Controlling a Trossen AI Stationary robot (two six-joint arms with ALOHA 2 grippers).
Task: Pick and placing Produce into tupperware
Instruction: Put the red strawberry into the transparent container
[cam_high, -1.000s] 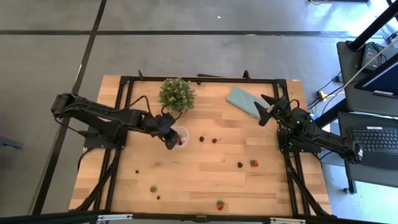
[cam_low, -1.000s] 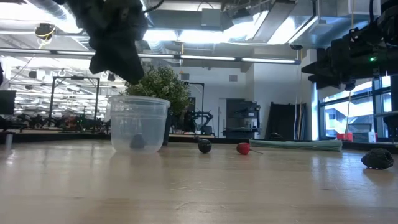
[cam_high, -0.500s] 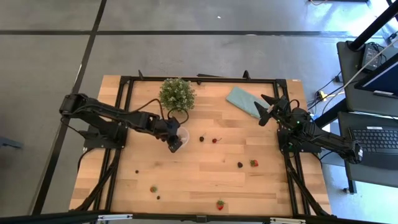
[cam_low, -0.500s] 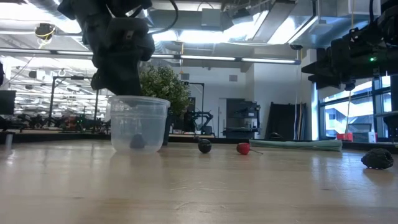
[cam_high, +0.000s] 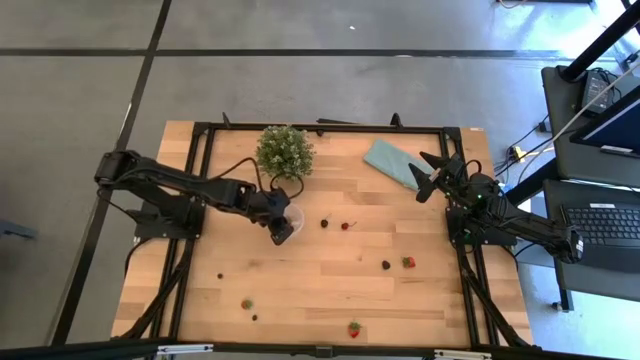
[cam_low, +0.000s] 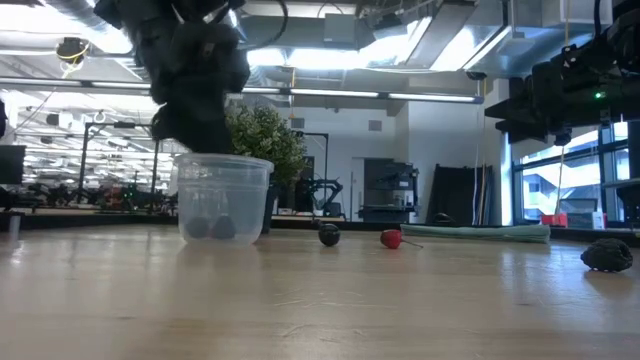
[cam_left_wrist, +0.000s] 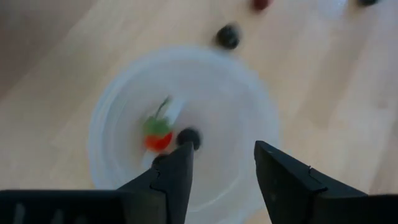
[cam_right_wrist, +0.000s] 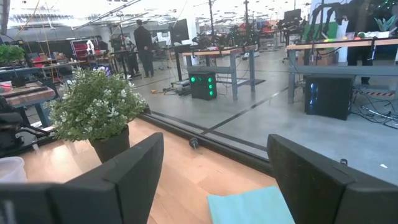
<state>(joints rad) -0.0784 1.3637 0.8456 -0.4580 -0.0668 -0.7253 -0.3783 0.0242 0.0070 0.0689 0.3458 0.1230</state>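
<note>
Wooden surface (cam_high: 330, 290) under both arms. Left claw (cam_left_wrist: 217, 168), fingers parted and empty, hangs over the small round clear plastic cup (cam_high: 291, 219) holding a red strawberry (cam_left_wrist: 157, 138) and dark berry (cam_left_wrist: 188, 137). Best lift straight up, clearing the rim. Right claw (cam_high: 428, 172) waits spread near the teal cloth (cam_high: 390, 162).

The left gripper (cam_left_wrist: 219, 171) fills the bottom of the frame, its two dark fingers (cam_left_wrist: 176, 177) standing apart directly over the round, clear-whitish tupperware (cam_left_wrist: 249, 112) at centre. Inside the cup, left of centre, lie a red strawberry with a green top (cam_left_wrist: 157, 134) and a dark berry (cam_left_wrist: 188, 137) just beside it. On the wooden table (cam_left_wrist: 336, 93), another dark berry (cam_left_wrist: 227, 35) sits just past the rim at upper centre.
</note>
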